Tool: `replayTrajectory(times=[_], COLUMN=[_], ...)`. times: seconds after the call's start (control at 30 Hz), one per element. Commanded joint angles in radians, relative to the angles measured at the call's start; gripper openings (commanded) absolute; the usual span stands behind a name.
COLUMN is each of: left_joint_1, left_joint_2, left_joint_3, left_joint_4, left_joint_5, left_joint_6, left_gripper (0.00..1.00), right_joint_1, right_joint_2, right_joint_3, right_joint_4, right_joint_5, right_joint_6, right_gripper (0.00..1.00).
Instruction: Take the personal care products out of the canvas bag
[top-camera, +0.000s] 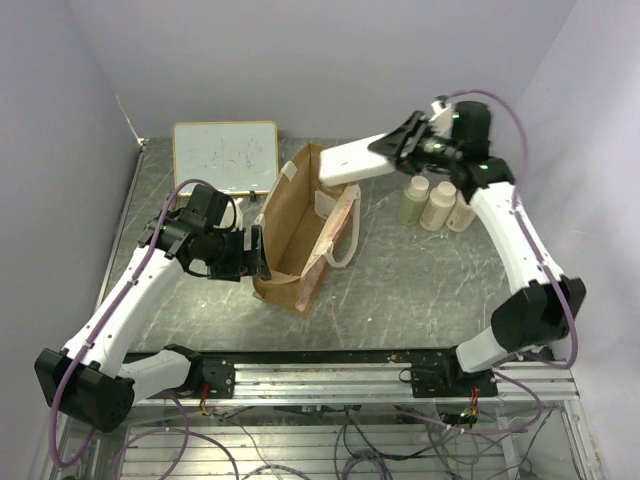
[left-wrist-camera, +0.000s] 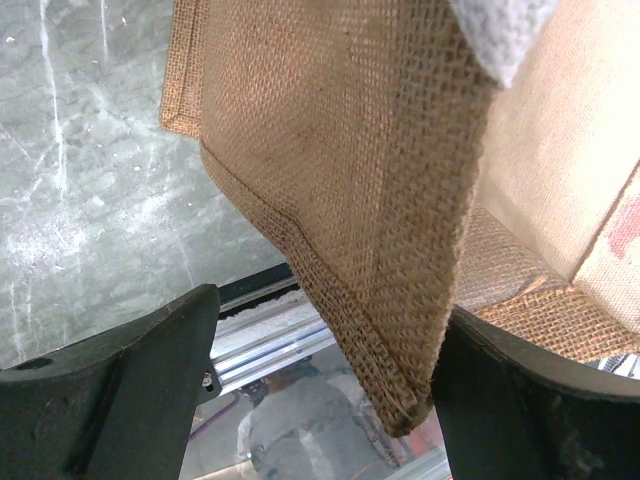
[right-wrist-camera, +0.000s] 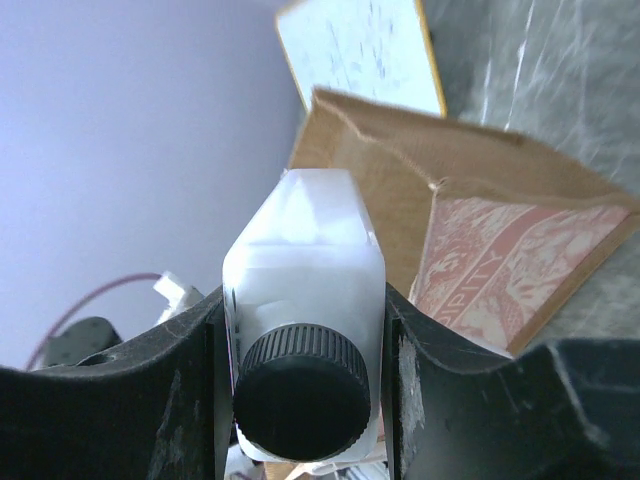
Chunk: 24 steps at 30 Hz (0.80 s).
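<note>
- Right tool (right-wrist-camera: 300, 345): grips white squarish dark-capped bottle (right-wrist-camera: 300, 250), directly above tan woven canvas bag (top-camera: 285, 235).
- Left tool (left-wrist-camera: 325, 380): wide, straddling bag wall.
- Three round-capped bottles (top-camera: 438, 205), one pale green and two cream, already out, on table (top-camera: 400, 270) beside right tool; anything left in the bag is hidden.

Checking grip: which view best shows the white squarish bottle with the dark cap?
Right wrist: white squarish bottle fills it, clamped in the right gripper. Top external shows its side, small; left wrist, nothing.

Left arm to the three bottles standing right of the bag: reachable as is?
Probably not. The canvas bag stands between the left gripper and the three bottles, its wall between the open jaws, and the right gripper, holding the white bottle, hangs over that side.
</note>
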<state>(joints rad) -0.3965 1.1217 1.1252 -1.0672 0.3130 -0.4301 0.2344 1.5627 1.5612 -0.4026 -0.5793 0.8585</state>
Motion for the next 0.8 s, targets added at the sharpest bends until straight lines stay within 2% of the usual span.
replayTrajectory(times=[0.0,0.1,0.23,0.4,0.6,0.77], left_joint_1=[-0.005,-0.005,-0.005,-0.005,-0.005,-0.005], left_joint_2=[0.007,0.014,0.022,0.031,0.038,0.043], left_joint_3=[0.01,0.01,0.018,0.019,0.015,0.015], left_joint_4=[-0.004,-0.003,-0.007,-0.002,0.008,0.019], left_joint_5=[0.033,0.036,0.038,0.042,0.05,0.057], left_joint_6=[0.024,0.028,0.035,0.036,0.032,0.022], left_gripper=[0.9,0.9,0.9,0.9,0.9,0.9], right_joint_1=[-0.136,-0.204,-0.214,-0.213,-0.211,-0.183], right_joint_2=[-0.174,-0.229,-0.28,-0.314,-0.308,-0.283], right_joint_3=[0.026,0.049,0.071,0.01,-0.116,-0.214], right_joint_4=[0.133,-0.037,-0.243,-0.374,-0.408,-0.32], right_joint_5=[-0.1,-0.008,0.199,0.372,0.465,0.544], right_joint_6=[0.056,-0.064,-0.253,-0.378,-0.503,-0.571], right_gripper=[0.0,0.0,0.0,0.0,0.0,0.0])
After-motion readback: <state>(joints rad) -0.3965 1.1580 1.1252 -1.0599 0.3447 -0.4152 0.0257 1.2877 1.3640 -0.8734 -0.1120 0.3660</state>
